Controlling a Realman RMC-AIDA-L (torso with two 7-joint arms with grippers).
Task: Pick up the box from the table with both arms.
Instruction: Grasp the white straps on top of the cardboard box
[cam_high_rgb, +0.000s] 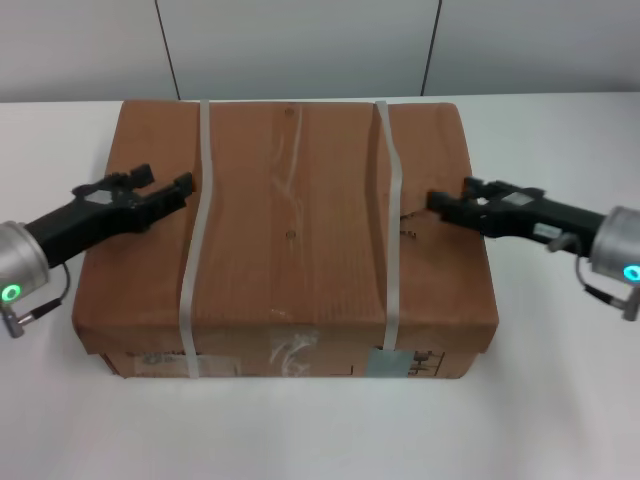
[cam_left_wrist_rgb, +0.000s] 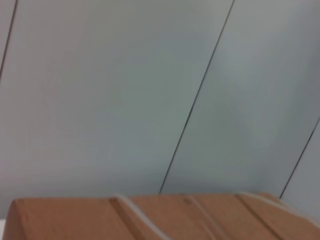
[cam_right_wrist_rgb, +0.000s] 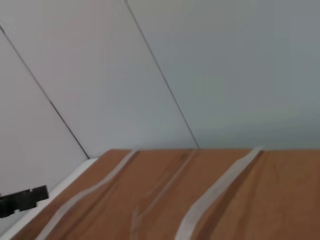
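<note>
So the box sits dead center of the head view on the white table, 2 whitish straps running front to back over its top. The left gripper hovers over the box's left edge with fingers spread and holding nothing; the right gripper is at the right edge, and its fingers are apart too. To do this step well, I'd bring each gripper to the strap on its side of the top, then grip both straps before lifting evenly, or it'll tilt.
</note>
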